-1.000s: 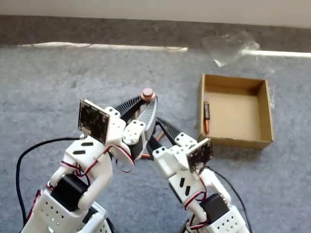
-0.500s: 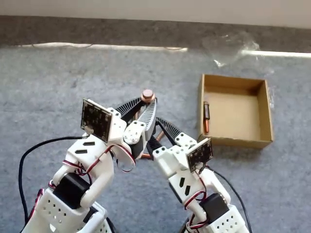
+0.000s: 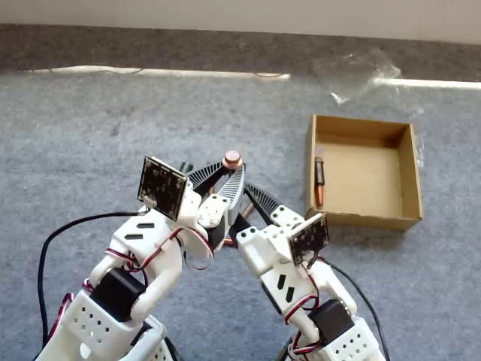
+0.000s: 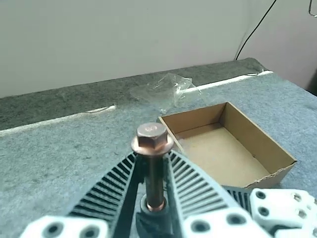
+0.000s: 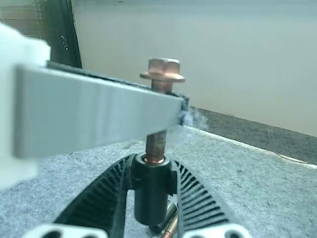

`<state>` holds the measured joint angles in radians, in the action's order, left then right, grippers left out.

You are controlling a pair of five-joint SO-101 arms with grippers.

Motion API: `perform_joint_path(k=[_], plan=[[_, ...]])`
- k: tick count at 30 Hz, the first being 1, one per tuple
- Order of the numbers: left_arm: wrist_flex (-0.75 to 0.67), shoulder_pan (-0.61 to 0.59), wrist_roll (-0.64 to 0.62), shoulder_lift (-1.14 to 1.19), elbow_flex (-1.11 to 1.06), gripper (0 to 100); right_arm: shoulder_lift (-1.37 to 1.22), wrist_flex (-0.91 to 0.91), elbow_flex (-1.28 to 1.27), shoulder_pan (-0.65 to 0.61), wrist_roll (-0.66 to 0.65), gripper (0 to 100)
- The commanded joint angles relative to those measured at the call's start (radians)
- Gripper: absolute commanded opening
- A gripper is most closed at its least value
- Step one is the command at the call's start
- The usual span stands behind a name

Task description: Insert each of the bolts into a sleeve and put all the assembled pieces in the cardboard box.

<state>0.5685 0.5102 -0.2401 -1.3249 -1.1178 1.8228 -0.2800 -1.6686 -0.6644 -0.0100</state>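
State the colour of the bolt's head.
Shiny copper; the bolt shows best in the left wrist view.

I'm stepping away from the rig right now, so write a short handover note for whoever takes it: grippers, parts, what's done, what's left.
Left gripper: shut on the bolt, upright, head up.
Right gripper: shut on the sleeve, directly under the bolt.
The bolt's tip is at the sleeve's mouth; most of the shaft is out.
Done: one assembled piece lies in the box, along the wall nearest the grippers.
To do: push the bolt home and put this piece in the box. A copper part lies on the table below the grippers, probably another one to assemble.
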Motion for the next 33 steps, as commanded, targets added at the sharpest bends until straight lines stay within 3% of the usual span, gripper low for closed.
perform_joint_path(k=[1, 7, 30, 33], plan=[[0.008, 0.012, -0.008, -0.024, 0.007, 0, 0.015, 0.012, -0.114, 0.013, 0.003, 0.5], [0.074, 0.013, -0.008, -0.025, 0.008, 0, 0.015, 0.012, -0.113, 0.015, 0.003, 0.5], [0.069, 0.048, 0.0, -0.024, 0.007, 0, 0.015, 0.012, -0.113, 0.041, 0.011, 0.5], [0.069, 0.048, 0.072, -0.024, 0.007, 4, 0.015, 0.012, -0.113, 0.041, 0.011, 0.5]])
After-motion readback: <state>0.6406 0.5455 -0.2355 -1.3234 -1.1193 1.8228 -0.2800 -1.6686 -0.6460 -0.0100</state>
